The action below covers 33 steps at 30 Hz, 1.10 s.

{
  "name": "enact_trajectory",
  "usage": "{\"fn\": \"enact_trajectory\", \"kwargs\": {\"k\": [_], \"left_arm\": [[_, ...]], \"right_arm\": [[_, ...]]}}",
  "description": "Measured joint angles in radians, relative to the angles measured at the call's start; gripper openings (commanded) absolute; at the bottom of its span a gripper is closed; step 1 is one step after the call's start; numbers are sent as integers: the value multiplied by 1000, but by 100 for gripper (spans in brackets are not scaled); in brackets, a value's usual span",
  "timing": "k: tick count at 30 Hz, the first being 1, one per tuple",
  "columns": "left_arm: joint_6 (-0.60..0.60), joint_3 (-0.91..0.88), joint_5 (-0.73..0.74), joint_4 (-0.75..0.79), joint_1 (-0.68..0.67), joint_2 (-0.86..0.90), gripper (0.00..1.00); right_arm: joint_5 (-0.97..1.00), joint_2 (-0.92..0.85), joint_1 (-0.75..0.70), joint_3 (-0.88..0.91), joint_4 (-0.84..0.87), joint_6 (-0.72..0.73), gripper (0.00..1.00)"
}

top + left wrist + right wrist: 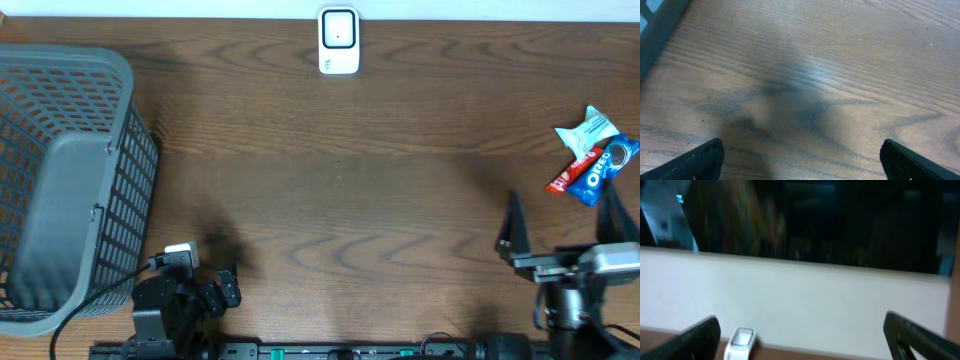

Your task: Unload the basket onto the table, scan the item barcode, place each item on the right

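The white barcode scanner stands at the table's far edge, centre, and shows low in the right wrist view as the scanner, against a white wall. A blue Oreo packet and a red packet lie at the far right, touching a light blue snack packet. My right gripper is open and empty, just below and left of the packets, pointing toward the far edge. My left gripper sits folded at the front left. In its wrist view the left gripper is open over bare wood.
A large grey plastic basket fills the left side of the wooden table; its corner shows in the left wrist view. Both arm bases sit along the front edge.
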<state>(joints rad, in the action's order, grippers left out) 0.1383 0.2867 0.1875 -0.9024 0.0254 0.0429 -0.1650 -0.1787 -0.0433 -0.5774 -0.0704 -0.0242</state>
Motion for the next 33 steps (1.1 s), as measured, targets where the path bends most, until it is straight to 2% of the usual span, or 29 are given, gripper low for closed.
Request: {"fn": "enact_trajectory", "kwargs": {"k": [4, 9, 15, 19, 28, 33], "left_arm": [[0, 0, 1, 0, 0, 0, 100], [0, 0, 2, 0, 0, 0, 100], [0, 0, 2, 0, 0, 0, 100], [0, 0, 2, 0, 0, 0, 100], [0, 0, 2, 0, 0, 0, 100], [0, 0, 2, 0, 0, 0, 100]], "right_arm": [[5, 72, 21, 177, 100, 0, 99], [43, 135, 39, 349, 141, 0, 99], [81, 164, 43, 496, 187, 0, 99], [105, 164, 43, 554, 178, 0, 99], [147, 166, 43, 569, 1, 0, 99], [158, 166, 43, 570, 0, 0, 99]]}}
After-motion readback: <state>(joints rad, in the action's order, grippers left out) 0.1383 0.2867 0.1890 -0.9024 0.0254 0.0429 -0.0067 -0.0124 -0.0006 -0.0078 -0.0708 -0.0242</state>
